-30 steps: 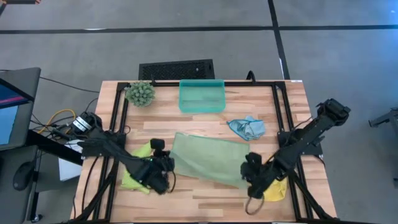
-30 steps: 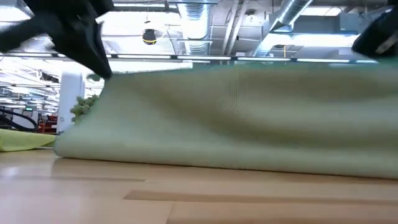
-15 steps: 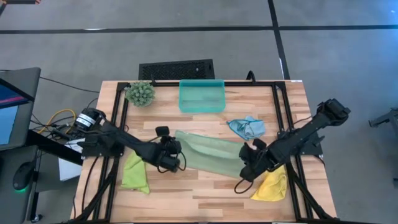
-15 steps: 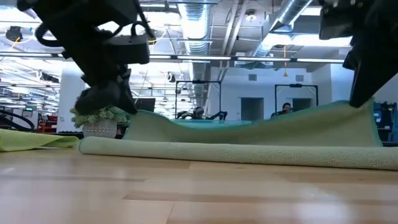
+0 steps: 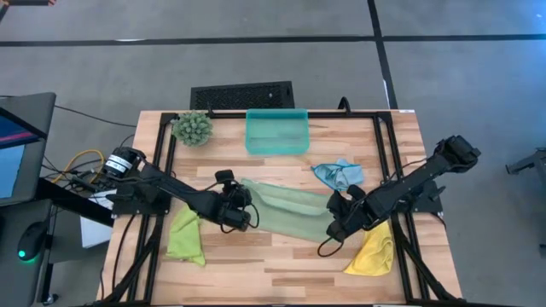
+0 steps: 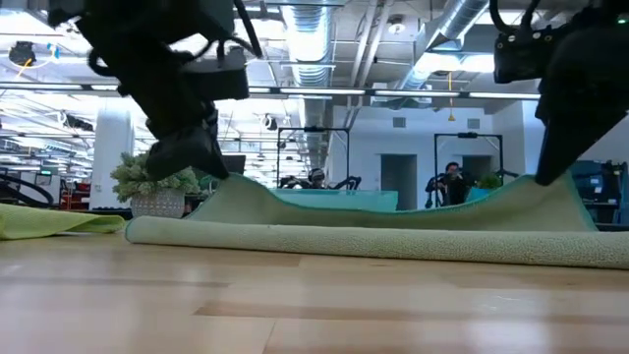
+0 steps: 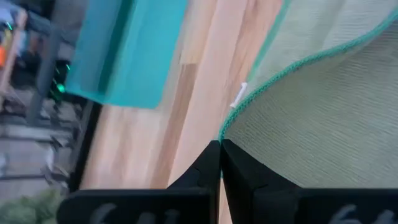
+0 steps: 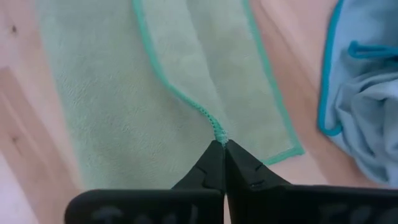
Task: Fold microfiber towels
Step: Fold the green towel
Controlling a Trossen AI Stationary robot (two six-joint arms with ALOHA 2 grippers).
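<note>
Both pincers are pinched tight on the hemmed edge of the pale green towel (image 5: pixel 286 213), one at each end, so the cloth can be carried over itself as a fold. The left pincer (image 5: pixel 241 215) grips the corner nearer the plant ball (image 5: pixel 193 127); the right pincer (image 5: pixel 339 223) grips the opposite corner, beside the blue towel (image 5: pixel 339 174). The towel lies in the middle of the counter (image 5: pixel 281 264), its lifted edge sagging between the two grips while the folded crease rests on the wood.

Four towels show: pale green, blue, lime (image 5: pixel 186 238) and yellow (image 5: pixel 372 253). One teal tray (image 5: pixel 277 131), one plant ball.
</note>
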